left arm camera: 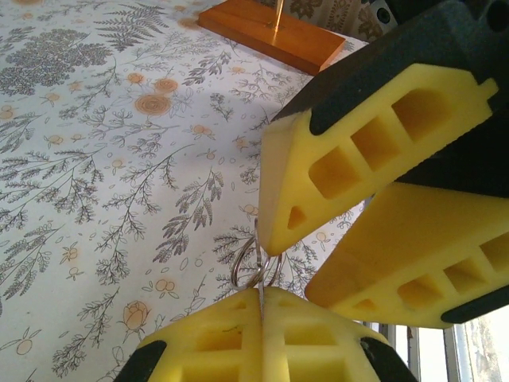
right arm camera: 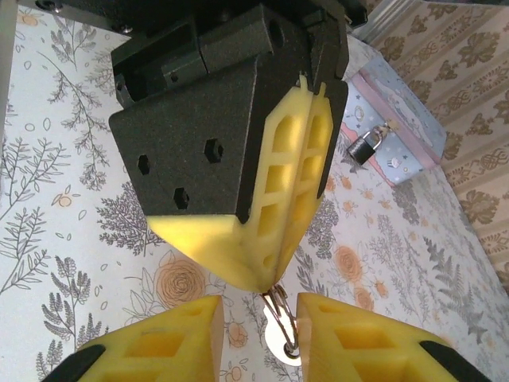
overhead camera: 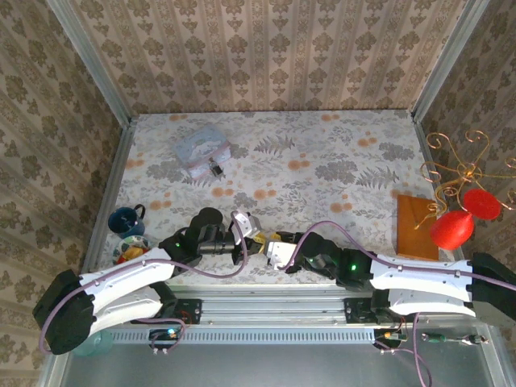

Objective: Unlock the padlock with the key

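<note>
- Floral-print table (overhead camera: 339,145), wallpapered panels on three sides; I see both arm bases bolted at the near edge.
- Left arm: runs from the near-left corner diagonally inward, wrist turned to the right, low over the cloth.
- Right arm: lies nearly flat along the near edge, reaching left, wrist facing the left arm's.
- Left gripper (overhead camera: 248,242): yellow fingers pressed together, pinching the key (left arm camera: 260,274) at their tips. In the right wrist view this gripper (right arm camera: 266,282) points down, with the key (right arm camera: 280,318) and its ring hanging below the tips.
- Right gripper (overhead camera: 268,244): jaws apart, one finger on either side of the hanging key. I cannot tell whether either pad touches it. In the left wrist view its (left arm camera: 294,267) tips sit just beside the ring.
- Blue mug (overhead camera: 125,219): near-left, just beyond the left arm.
- Wooden base (overhead camera: 415,226): right side, carrying a gold wire stand with red ornaments (overhead camera: 451,230).
- Pale blue tin (overhead camera: 201,147): far left, well apart from both grippers.
- Padlock (overhead camera: 216,169): dark body, silvery shackle, hanging at the tin's front clasp (right arm camera: 364,147), untouched.
</note>
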You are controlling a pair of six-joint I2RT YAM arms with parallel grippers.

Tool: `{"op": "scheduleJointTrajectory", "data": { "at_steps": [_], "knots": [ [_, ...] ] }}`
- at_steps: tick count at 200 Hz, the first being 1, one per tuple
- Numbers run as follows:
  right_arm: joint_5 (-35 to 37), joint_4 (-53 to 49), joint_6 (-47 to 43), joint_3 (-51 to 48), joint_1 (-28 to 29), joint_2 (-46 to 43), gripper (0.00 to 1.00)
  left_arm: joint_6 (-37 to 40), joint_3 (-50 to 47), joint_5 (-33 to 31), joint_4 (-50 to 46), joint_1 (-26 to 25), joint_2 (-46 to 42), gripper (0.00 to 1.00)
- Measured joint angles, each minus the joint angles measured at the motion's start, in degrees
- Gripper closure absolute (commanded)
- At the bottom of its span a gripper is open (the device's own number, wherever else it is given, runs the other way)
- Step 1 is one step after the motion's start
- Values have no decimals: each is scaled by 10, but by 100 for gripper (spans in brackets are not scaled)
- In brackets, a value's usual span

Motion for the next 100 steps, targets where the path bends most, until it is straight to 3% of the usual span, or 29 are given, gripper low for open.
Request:
{"op": "scheduleJointTrajectory", "data": {
  "at_steps": [100],
  "knots": [
    [24,1,-18,3,4,18,87,0,0,0,0,-3,1,100]
  ]
}}
